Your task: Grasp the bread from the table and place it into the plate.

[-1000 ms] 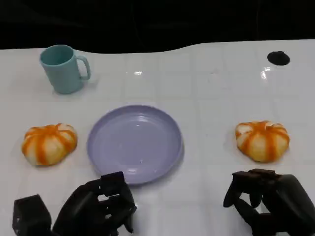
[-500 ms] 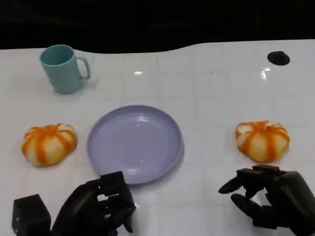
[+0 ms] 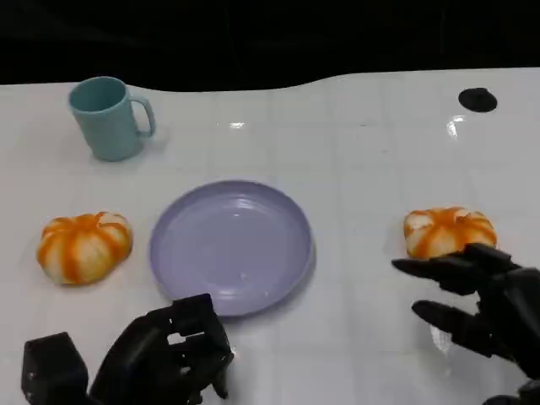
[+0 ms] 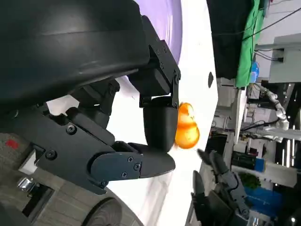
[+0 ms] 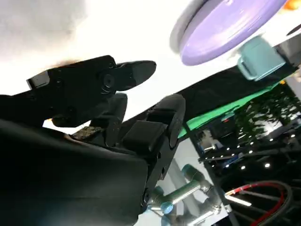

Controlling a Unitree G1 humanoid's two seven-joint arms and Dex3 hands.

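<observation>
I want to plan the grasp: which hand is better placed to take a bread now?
The right hand: its spread fingers sit just in front of the right orange-striped round bread. The left hand, fingers curled in, is nearer the purple plate.

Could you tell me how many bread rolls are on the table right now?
2. One bread roll lies left of the purple plate; the other bread roll lies right of it, just beyond the open right hand.
</observation>
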